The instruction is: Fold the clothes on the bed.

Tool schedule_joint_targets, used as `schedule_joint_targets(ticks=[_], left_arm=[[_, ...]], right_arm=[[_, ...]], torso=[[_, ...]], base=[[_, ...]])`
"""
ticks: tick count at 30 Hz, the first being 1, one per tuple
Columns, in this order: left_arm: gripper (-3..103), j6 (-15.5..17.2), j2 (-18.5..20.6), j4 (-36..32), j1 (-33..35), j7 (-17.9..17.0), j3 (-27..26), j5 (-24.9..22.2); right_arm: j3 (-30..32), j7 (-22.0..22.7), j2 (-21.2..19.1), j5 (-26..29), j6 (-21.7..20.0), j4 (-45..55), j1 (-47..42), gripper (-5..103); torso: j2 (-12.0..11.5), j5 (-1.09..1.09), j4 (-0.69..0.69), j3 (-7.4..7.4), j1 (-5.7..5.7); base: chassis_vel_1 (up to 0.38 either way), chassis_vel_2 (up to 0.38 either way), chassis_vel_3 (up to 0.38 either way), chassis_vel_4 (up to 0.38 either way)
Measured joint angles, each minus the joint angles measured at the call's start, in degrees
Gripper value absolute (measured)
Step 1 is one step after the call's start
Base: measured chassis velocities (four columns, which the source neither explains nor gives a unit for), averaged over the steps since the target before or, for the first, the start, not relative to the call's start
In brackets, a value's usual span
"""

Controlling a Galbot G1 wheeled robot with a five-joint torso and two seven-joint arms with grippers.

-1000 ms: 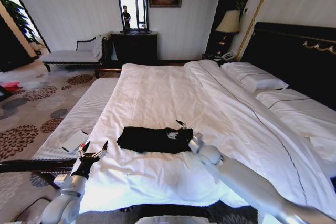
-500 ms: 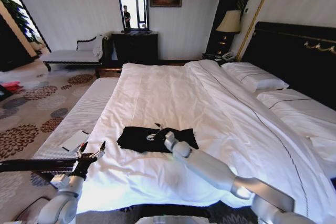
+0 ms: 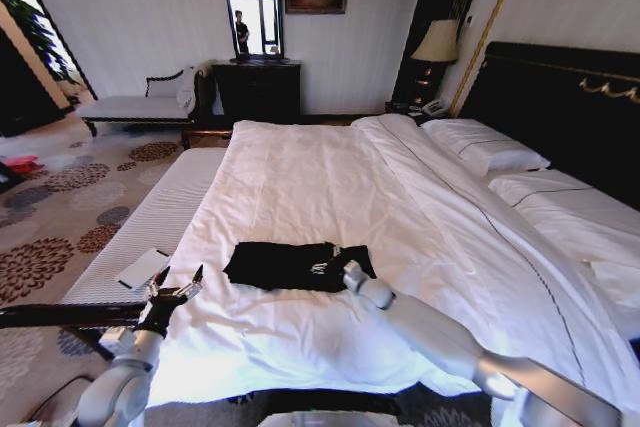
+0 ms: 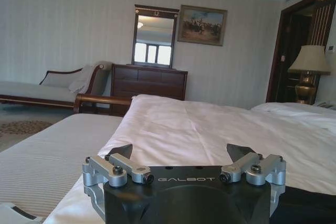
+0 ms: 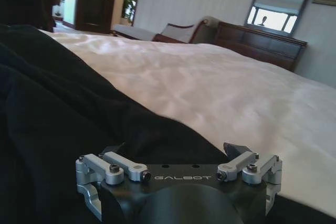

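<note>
The clothes (image 3: 285, 265) are a black T-shirt lying as a folded, flat strip on the white duvet of the bed (image 3: 320, 172), near its front edge. My right gripper (image 3: 335, 263) rests low at the shirt's right end, touching the fabric. In the right wrist view this right gripper (image 5: 176, 150) is open, with the black shirt (image 5: 58, 114) spread beneath and ahead of it. My left gripper (image 3: 176, 283) hovers open at the bed's front left edge, a short way left of the shirt. In the left wrist view the left gripper (image 4: 178, 153) holds nothing; a bit of black shirt (image 4: 307, 208) lies beside it.
A striped bench (image 3: 150, 222) runs along the bed's left side with a white booklet (image 3: 140, 268) on it. Pillows (image 3: 485, 152) and a dark headboard (image 3: 560, 97) are at the right. A chaise (image 3: 135, 105), dresser with mirror (image 3: 255, 87) and lamp (image 3: 436, 44) stand by the far wall.
My right gripper swept left over the shirt's middle, then drew back to its right end. The left gripper has hardly moved.
</note>
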Motion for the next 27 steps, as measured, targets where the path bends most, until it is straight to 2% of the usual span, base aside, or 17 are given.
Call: schedule_joint_targets(ticks=[5,9,12,13,18,19,23,24,27], left_arm=[[100,0.0,0.0,-0.2,0.0,0.0,0.0,0.0],[100,0.3,0.1,-0.6,-0.4,-0.1,0.7,1.3],[100,1.0,0.2,-1.1,-0.5,-0.7,1.9,5.1],[100,1.0,0.2,-1.1,-0.5,-0.7,1.9,5.1],[100,1.4,-0.1,-2.5,0.8,-0.9,3.5,8.2],[100,1.4,-0.1,-2.5,0.8,-0.9,3.5,8.2],[100,1.4,-0.3,-3.3,1.5,-0.9,3.8,8.5],[100,1.4,-0.3,-3.3,1.5,-0.9,3.8,8.5],[100,1.5,-0.3,-3.9,1.8,-1.0,3.8,8.6]], right_arm=[[5.3,0.5,-2.4,0.1,-0.9,4.3,-5.7,100],[10.5,2.3,-5.4,3.7,-3.1,11.7,-10.4,100],[14.6,4.5,-8.5,12.5,-8.8,19.0,-13.1,100],[14.6,4.5,-8.5,12.5,-8.8,19.0,-13.1,100],[22.8,6.7,-11.5,29.8,-19.5,28.0,-17.3,100],[22.8,6.7,-11.5,29.8,-19.5,28.0,-17.3,100],[28.2,9.0,-12.7,38.7,-25.9,29.9,-19.3,100],[28.2,9.0,-12.7,38.7,-25.9,29.9,-19.3,100],[31.9,10.1,-13.1,46.0,-30.6,29.9,-21.1,100]], torso=[[0.0,0.01,-0.02,0.0,0.0],[0.0,0.0,-0.02,0.0,-0.01],[0.0,0.0,-0.01,0.0,0.0],[0.0,0.0,-0.01,0.0,0.0],[0.0,0.0,-0.01,0.0,-0.01],[0.0,0.0,-0.01,0.0,-0.01],[0.0,-0.01,0.0,0.0,-0.01],[0.0,-0.01,0.0,0.0,-0.01],[0.0,0.0,-0.01,0.0,0.0]], base=[[0.0,0.0,0.0,0.0],[0.0,0.0,0.0,0.0],[0.0,0.0,0.0,0.0],[0.0,0.0,0.0,0.0],[0.0,0.0,0.0,0.0],[0.0,0.0,0.0,0.0],[0.0,0.0,0.0,0.0],[0.0,0.0,0.0,0.0],[0.0,0.0,0.0,0.0]])
